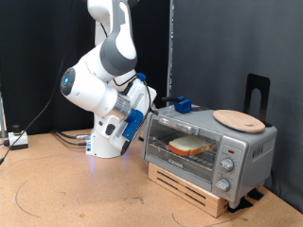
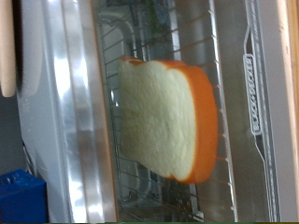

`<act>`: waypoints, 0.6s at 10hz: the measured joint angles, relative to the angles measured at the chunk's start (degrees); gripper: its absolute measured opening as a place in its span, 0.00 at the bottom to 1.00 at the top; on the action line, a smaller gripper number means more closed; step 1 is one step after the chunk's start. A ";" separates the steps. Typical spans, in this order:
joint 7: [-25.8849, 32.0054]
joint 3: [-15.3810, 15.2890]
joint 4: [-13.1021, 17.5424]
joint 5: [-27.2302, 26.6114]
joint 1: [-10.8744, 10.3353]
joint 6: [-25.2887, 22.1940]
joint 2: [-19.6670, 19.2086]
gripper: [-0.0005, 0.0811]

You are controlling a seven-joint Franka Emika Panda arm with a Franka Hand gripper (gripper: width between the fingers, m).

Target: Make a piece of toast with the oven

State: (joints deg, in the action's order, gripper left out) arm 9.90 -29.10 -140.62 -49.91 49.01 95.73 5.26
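Observation:
The oven (image 1: 227, 151) is a silver-grey toaster oven on a wooden slatted base, at the exterior view's right. Its glass door looks shut. The piece of toast (image 1: 189, 145) lies flat on the wire rack inside, pale face with a golden-brown crust. The wrist view shows the toast (image 2: 168, 117) close up on the rack (image 2: 229, 56), behind the oven's silver front edge (image 2: 70, 112). My gripper (image 1: 153, 107) hangs at the oven's upper corner on the exterior view's left, close to the door's top edge. Its fingers do not show in the wrist view. Nothing shows between them.
A round wooden board (image 1: 239, 119) lies on top of the oven, with a black stand (image 1: 258, 93) behind it. A small blue object (image 1: 181, 104) sits on the oven's top near my gripper. Round knobs (image 1: 225, 166) are on the right panel. Cables lie on the table at the left.

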 joint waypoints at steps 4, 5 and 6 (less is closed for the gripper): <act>-4.02 -1.25 11.04 6.35 -0.68 -8.11 -12.43 0.99; -4.82 -1.48 13.53 7.64 -1.17 -7.79 -15.39 0.99; -5.24 -1.55 15.48 8.52 -1.70 -7.72 -17.79 0.99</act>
State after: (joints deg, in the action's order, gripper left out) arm 4.67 -30.65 -125.14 -41.39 47.30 88.01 -12.53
